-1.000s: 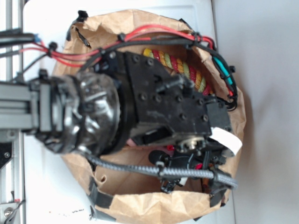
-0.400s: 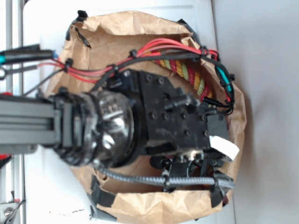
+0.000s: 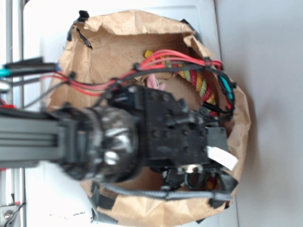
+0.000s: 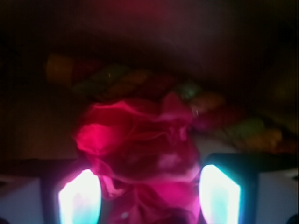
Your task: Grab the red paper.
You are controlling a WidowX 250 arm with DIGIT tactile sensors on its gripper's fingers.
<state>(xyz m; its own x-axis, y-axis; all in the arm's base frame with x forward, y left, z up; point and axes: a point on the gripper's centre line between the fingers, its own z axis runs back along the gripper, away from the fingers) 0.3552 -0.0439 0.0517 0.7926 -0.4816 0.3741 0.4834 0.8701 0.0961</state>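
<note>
In the wrist view the left fingertip [image 4: 79, 198] glows at the lower left; the red paper [image 4: 142, 156] fills the gap at centre; the second fingertip stands at the lower right; the gripper [image 4: 148, 196] is thus spread, straddling the wad without pinching it. The rope toy [image 4: 140, 84] lies just beyond the paper, on its far side.

Procedure: keep the wad centred between the fingertips; descend until they flank its bulk; close slowly, since crumpled paper will likely compress; keep the tips clear of the rope toy.

In the exterior view, left to right: the arm [image 3: 28, 137] now sits lower in frame than one second ago; a pink plush [image 3: 156, 84] is newly exposed; the gripper has moved nearer the near-right corner of the paper bag [image 3: 118, 28].
</note>
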